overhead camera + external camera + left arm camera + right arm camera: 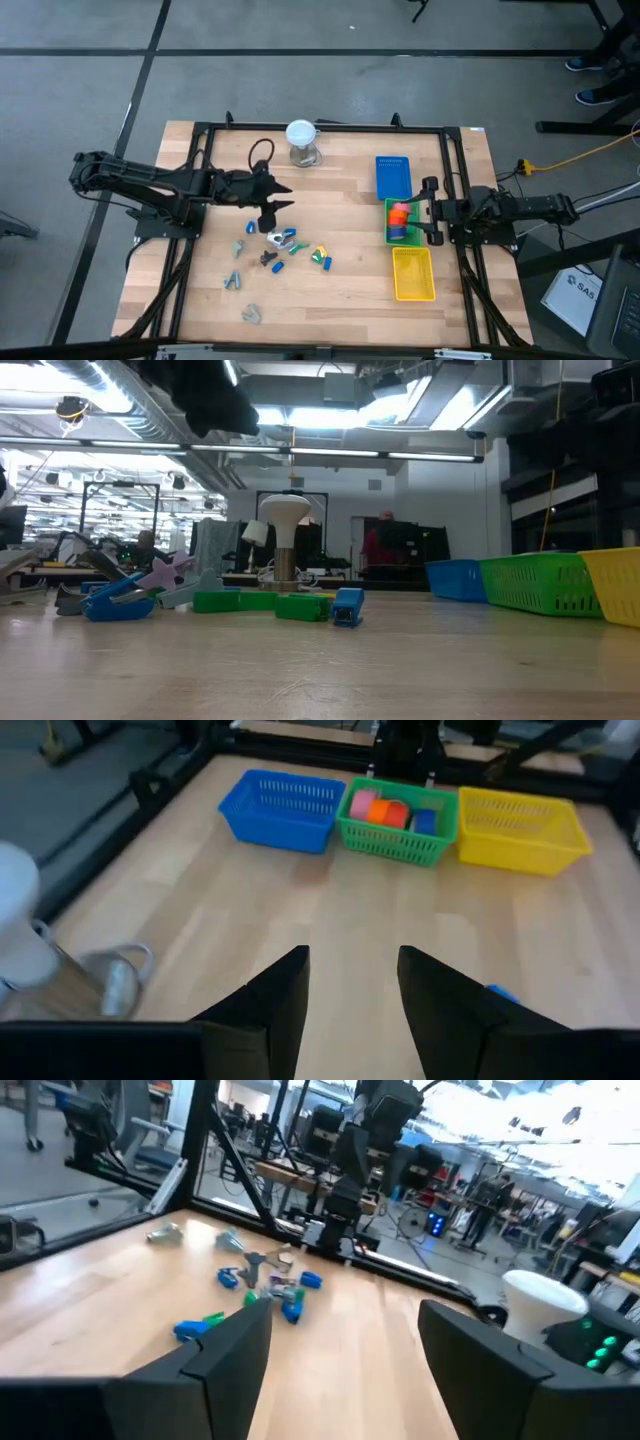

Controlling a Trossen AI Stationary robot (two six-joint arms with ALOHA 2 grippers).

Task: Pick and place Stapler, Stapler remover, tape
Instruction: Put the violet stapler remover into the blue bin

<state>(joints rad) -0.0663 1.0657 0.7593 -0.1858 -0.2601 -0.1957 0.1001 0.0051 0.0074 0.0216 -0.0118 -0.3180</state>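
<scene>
**A:** How far along is it?

**B:** Start with the table (340, 290). Three baskets sit in a row on its right side. The blue basket (394, 177) and the yellow basket (413, 274) look empty. The green basket (391, 236) between them holds the tape (380, 810) – pink, orange and red pieces, plus something blue.

**A:** So the tape looks done. What's left?

**B:** The scattered pile (280, 250) mid-table – blue and green staplers, grey claw removers – not yet sorted, I'd judge.

**A:** And the arms?

**B:** The left gripper (266, 220) hangs high above the table, fingers parted, holding nothing. The right gripper (425, 212) waits by the green basket, fingers spread wide, empty too.
</scene>
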